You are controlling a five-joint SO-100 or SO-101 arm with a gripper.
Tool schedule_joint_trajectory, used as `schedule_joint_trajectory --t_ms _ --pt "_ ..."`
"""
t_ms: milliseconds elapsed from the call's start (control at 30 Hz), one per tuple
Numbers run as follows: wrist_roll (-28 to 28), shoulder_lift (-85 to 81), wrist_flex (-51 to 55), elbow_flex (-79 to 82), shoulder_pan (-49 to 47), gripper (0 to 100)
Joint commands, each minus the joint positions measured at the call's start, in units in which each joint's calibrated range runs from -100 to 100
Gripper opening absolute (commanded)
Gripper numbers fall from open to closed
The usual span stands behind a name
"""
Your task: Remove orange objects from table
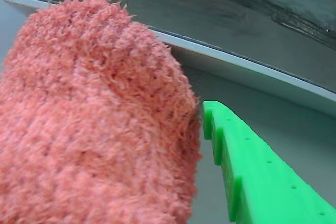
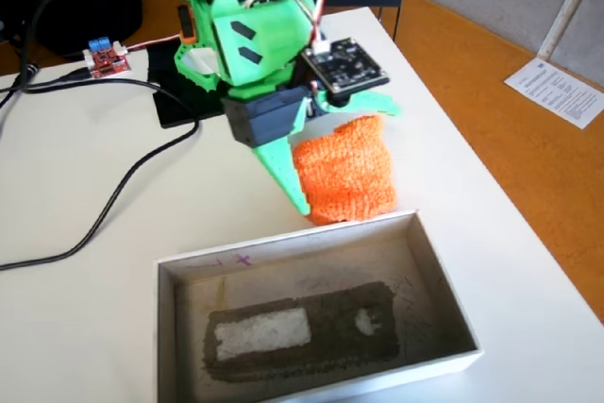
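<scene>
**Orange knit between the open green jaws by the box's far wall**

In the fixed view the green arm [image 2: 250,35] reaches down from the far left side of the white bench [image 2: 85,195], and its jaws [image 2: 330,162] are open around the orange knitted cloth [image 2: 345,172]. One long green finger [image 2: 288,176] slants down along the cloth's left side; the other sits over its top right, mostly hidden by the cloth. The cloth shows as a lumpy, ribbed bundle, its lower edge just beside the far wall of the open white box [image 2: 429,261]. Whether that edge rests on the bench or is clear of it cannot be told.

The box stands at the near side of the bench, with a dark grey block [image 2: 302,332] on its bottom that carries a pale patch. Black cables [image 2: 104,205] loop across the left of the bench, running toward a small red board [image 2: 106,58] at the far left. To the right, on the orange-brown floor [image 2: 491,92], lies a printed sheet of paper [image 2: 557,92].

In the wrist view the cloth [image 1: 94,124] fills the left half, fuzzy and pinkish-orange, with the green finger [image 1: 262,177] touching its right edge and the box's white rim [image 1: 247,66] crossing behind
</scene>
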Motion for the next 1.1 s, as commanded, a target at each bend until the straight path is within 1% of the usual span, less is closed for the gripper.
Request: schedule_joint_trajectory --t_ms 0,33,67,100,133,167,200,233,467,567,633,767,833,900,967,1067 --pt "-0.7 2.0 -2.3 -2.9 -0.5 65" --pt "-0.8 2.7 -2.5 -2.9 -0.4 59" --pt "-1.1 3.3 -2.9 -3.0 -0.1 47" --pt "-1.4 3.8 -3.2 -3.0 0.0 42" --pt "-1.8 4.2 -3.5 -3.0 0.1 31" --pt "-2.9 4.5 -4.4 -3.0 0.1 13" --pt "-3.5 4.8 -4.7 -3.0 0.1 5" --pt "-3.8 4.9 -5.1 -3.0 0.2 0" --pt "-3.9 4.6 -5.8 -3.3 1.3 0" --pt "-5.4 1.5 -7.5 -2.7 1.4 0" --pt "-5.6 -2.9 -7.7 -1.8 1.1 0" --pt "-6.6 -18.6 -7.9 -1.3 -0.7 0" --pt "-7.3 -24.9 -7.7 -3.3 -0.8 0" --pt "-7.5 -27.4 -6.4 -7.1 0.4 0" --pt "-7.5 -23.3 -5.4 -14.0 3.5 0" --pt "-7.4 -5.3 -5.4 -27.7 8.4 0"
